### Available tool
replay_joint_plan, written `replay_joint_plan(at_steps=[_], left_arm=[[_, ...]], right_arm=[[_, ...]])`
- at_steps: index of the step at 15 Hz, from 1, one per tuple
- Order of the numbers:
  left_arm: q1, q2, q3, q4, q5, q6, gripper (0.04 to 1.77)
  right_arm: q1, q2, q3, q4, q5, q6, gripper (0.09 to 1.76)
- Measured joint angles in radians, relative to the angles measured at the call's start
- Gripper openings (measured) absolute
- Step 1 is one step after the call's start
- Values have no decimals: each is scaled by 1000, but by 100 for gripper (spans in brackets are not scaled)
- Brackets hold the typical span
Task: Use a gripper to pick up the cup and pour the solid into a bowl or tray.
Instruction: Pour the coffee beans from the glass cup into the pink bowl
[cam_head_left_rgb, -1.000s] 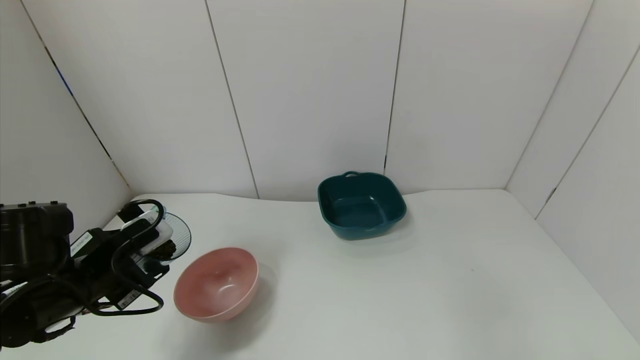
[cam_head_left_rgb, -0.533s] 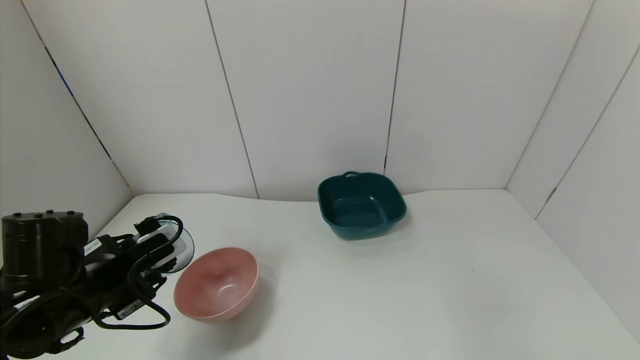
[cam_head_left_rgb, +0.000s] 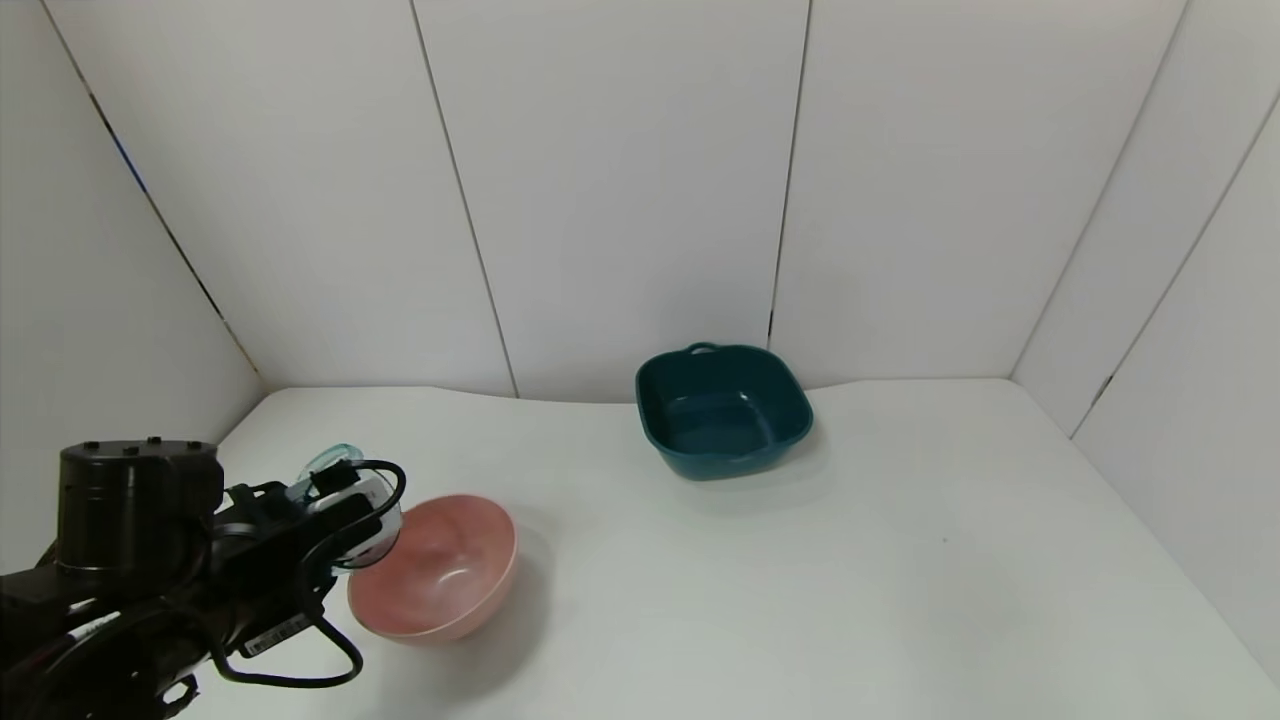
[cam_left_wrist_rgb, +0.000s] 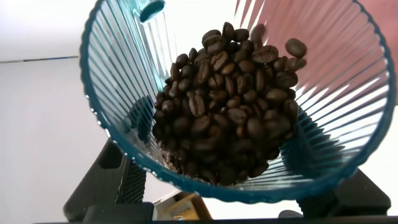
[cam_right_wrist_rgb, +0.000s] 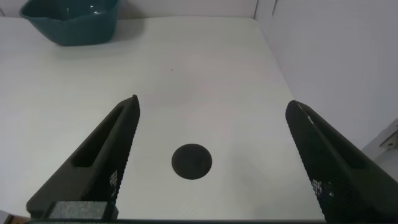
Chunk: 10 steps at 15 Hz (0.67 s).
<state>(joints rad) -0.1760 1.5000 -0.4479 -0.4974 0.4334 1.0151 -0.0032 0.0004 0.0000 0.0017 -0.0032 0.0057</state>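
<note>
My left gripper (cam_head_left_rgb: 345, 510) is shut on the ribbed pale-blue cup (cam_head_left_rgb: 360, 505) and holds it tilted at the left rim of the pink bowl (cam_head_left_rgb: 440, 570). In the left wrist view the cup (cam_left_wrist_rgb: 112, 74) fills the picture, with a heap of dark brown beans (cam_left_wrist_rgb: 230, 106) sliding toward its mouth and the teal tab (cam_left_wrist_rgb: 149, 9) at the rim. The pink bowl (cam_left_wrist_rgb: 373, 18) shows behind the cup. The bowl's inside looks bare of beans in the head view. My right gripper (cam_right_wrist_rgb: 211, 124) is open above the bare table, out of the head view.
A dark teal squarish dish (cam_head_left_rgb: 722, 410) with handles stands at the back middle of the white table (cam_head_left_rgb: 850, 580); it also shows in the right wrist view (cam_right_wrist_rgb: 71, 22). A round dark spot (cam_right_wrist_rgb: 191, 161) lies on the table under the right gripper. White walls enclose the table.
My left gripper has carried the cup rightward and nearer to the pink bowl's rim, tilting it further over. The bowl and teal dish have not moved.
</note>
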Motion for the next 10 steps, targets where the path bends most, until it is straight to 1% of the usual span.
replay_joint_plan(at_steps=[1,10], left_arm=[[-5,3,0,-1,15,10,128],[-29,15,4,-1,90,129,128]], right_arm=[[0,0,0,0,0,0,171],[0,0,0,0,0,0,171]])
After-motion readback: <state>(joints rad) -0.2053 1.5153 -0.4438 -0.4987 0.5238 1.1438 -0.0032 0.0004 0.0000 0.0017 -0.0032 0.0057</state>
